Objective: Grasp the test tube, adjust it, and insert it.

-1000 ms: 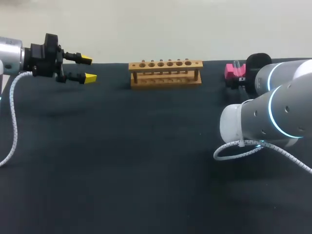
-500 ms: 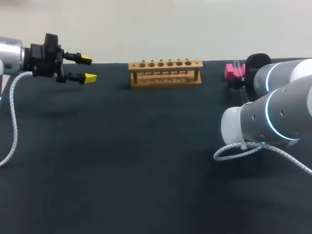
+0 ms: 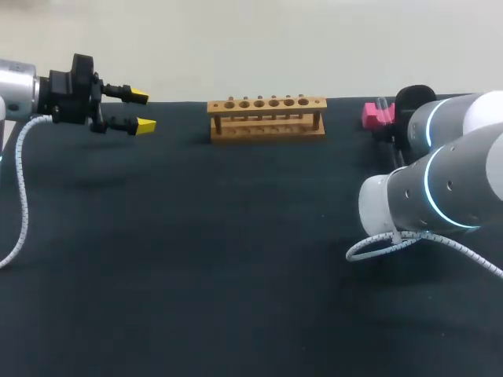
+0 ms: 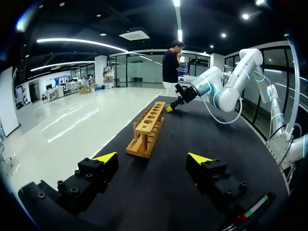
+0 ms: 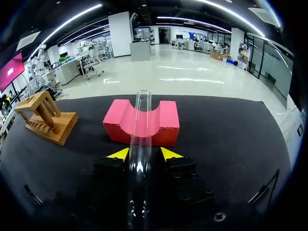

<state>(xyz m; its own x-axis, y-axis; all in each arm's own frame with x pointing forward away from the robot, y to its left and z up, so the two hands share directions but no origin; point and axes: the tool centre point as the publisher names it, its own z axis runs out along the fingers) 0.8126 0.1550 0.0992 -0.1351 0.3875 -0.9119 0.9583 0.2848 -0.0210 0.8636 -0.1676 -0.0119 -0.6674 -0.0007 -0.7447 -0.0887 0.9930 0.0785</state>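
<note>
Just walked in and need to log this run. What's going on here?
The right gripper is closing on a clear test tube, whose far end sits over the groove of the pink foam block. The wooden rack stands at the table's far edge, its holes empty. The left gripper hovers open, apart from the rack, holding nothing.

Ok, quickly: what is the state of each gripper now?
Left gripper: open, holding nothing.
Right gripper: at the tube, closing on it.
</note>
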